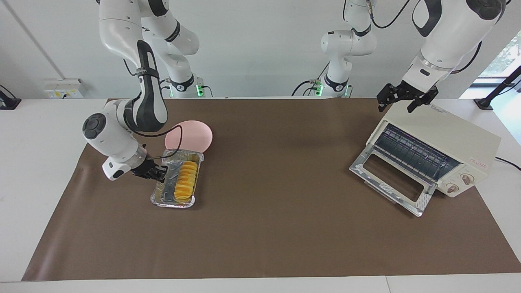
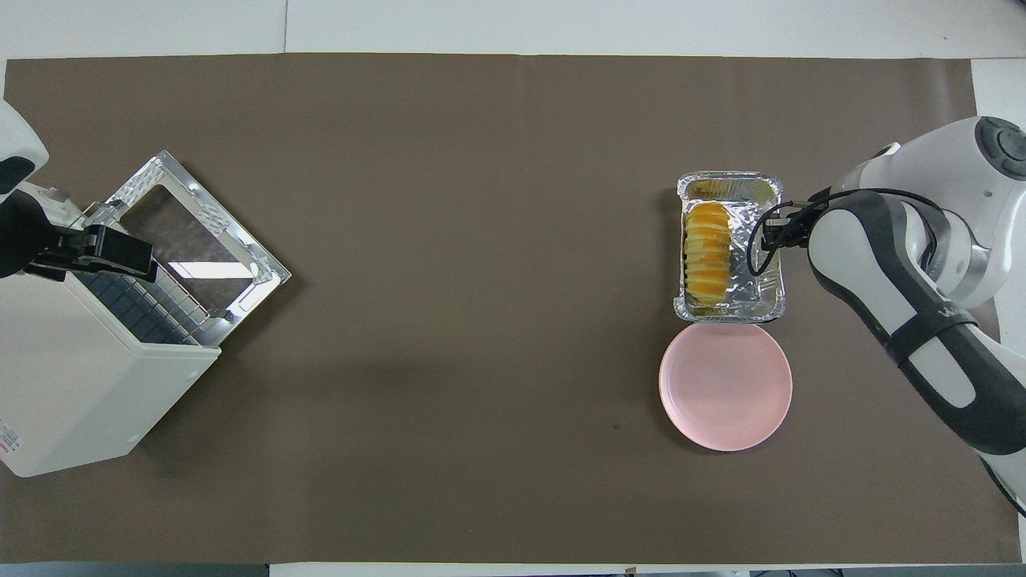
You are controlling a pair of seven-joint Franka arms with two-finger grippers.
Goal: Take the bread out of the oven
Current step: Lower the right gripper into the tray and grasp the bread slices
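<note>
Bread (image 1: pixel 185 181) lies in a crinkled foil tray (image 1: pixel 159 194), well out of the oven, toward the right arm's end of the table; golden-yellow ridged loaf, lengthwise along the tray, shorter than it, on the side of the tray toward the oven; bare foil shows beside it in the overhead view (image 2: pixel 752 264).

Right gripper (image 1: pixel 159 174) low at the tray's long rim on the side away from the oven; fingertips pressed together, pinching the foil tray's edge; black cable loops from the wrist over the tray; forearm slopes up toward the base.

Round pink plate (image 1: pixel 194 135) sits just beside the tray's short end, nearer to the robots than the tray; whether rim and foil touch, cannot tell; in the overhead view the plate (image 2: pixel 725 386) is bare.

Toaster oven (image 1: pixel 456 134) cream-white, at the left arm's end of the table, turned at an angle; metal-framed glass door (image 1: pixel 392 179) dropped fully open, lying down toward the brown mat (image 1: pixel 285 228); wire rack (image 1: pixel 411 154) visible inside, nothing on it; two round knobs (image 1: pixel 459 183) on the front panel.

Left gripper (image 1: pixel 407 101) waits over the oven's open front; jaws spread wide, nothing between them.
</note>
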